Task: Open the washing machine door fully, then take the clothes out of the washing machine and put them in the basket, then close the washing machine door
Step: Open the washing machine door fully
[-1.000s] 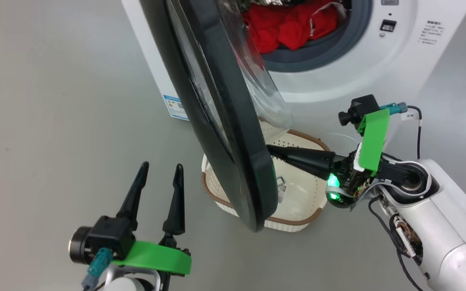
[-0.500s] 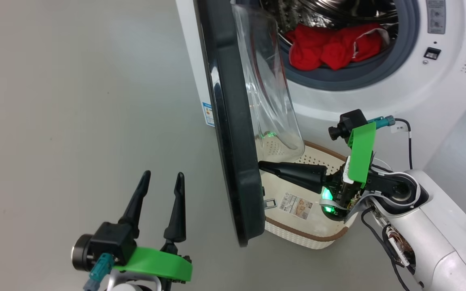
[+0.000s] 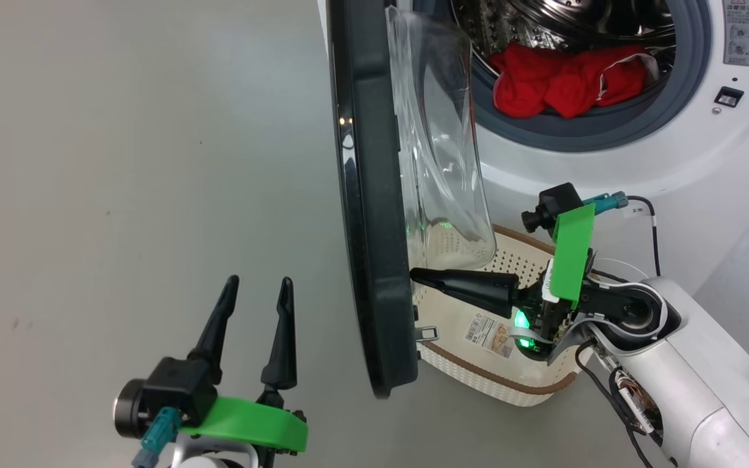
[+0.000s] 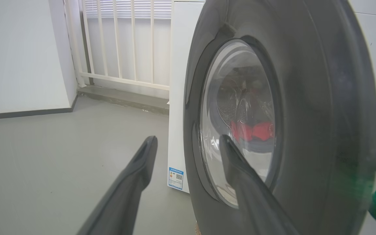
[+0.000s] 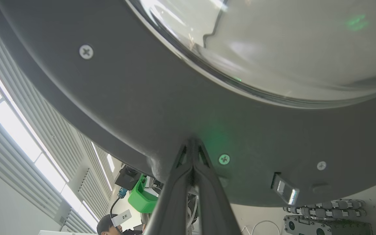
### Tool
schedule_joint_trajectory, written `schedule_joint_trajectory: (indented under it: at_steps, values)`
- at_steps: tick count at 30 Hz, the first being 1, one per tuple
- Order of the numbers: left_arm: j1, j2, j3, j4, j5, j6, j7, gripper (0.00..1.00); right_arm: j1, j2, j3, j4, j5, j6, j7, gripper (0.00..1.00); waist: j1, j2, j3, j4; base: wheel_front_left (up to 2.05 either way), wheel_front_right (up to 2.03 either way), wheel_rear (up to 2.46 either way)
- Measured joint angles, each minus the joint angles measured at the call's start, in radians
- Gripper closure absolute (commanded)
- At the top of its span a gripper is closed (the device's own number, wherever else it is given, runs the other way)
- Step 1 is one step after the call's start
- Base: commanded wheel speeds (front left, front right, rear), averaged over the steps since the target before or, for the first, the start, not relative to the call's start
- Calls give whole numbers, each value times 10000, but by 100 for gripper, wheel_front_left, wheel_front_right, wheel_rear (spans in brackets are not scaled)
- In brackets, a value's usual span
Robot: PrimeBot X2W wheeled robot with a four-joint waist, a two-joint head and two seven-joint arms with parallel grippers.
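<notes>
1. Black-rimmed washing machine door point(image 3: 371, 247) edge-on, running near to far, glass bulging right
2. Right gripper point(image 3: 415, 275), fingers pressed together, tips touching its inner rim above the basket point(image 3: 498, 385)
3. Left gripper point(image 3: 257, 283) spread, empty, left of it
4. Red clothes point(image 3: 563, 81) lie in the washing machine point(image 3: 608, 175)

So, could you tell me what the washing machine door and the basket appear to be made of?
The washing machine door: the rim looks like glossy dark plastic, catching glints; its window is clear glass or plastic, see-through with reflections. The basket: seemingly matte cream plastic, moulded with rows of small holes, brown woven-look rim.
</notes>
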Motion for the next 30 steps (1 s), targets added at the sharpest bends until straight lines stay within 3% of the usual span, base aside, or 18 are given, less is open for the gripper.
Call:
schedule_joint_trajectory:
  at_steps: [5,6,7,8,9,13,17,22,30]
  values:
    - [20,2,29,56,-13,0,0,0,71,-46,0,-86,-244,0,-351,100,0,0,-108,-86,0,0,0]
    - [57,2,52,79,-13,0,0,0,160,-63,-8,-144,-481,2,-537,88,0,0,-137,-112,0,0,0]
    - [130,2,82,109,-12,0,0,0,240,-63,-6,-165,-648,0,-706,57,0,0,-167,-141,0,0,0]
    - [187,4,102,188,-13,-2,0,0,345,-69,-21,-211,-723,2,-853,11,0,0,-196,-174,0,0,0]
    - [215,8,123,249,-13,-2,2,0,446,-79,-31,-265,-759,0,-986,0,0,0,-222,-210,0,0,0]
    - [221,8,167,272,-13,-17,2,0,838,-180,-244,-617,-1442,0,-1894,0,0,0,-341,-320,0,0,0]
    - [314,10,284,217,-13,-17,0,0,1068,-696,-209,-1356,-3618,2,-3797,0,-1,0,-454,-416,0,0,0]
    - [387,12,401,219,-10,-17,0,0,1749,-888,364,-1870,-5568,2,-5906,0,0,0,-610,-528,0,0,0]
    - [647,19,508,23,219,-186,0,0,1872,-1519,976,-966,-8909,2,-9495,0,0,0,-831,-676,0,0,0]
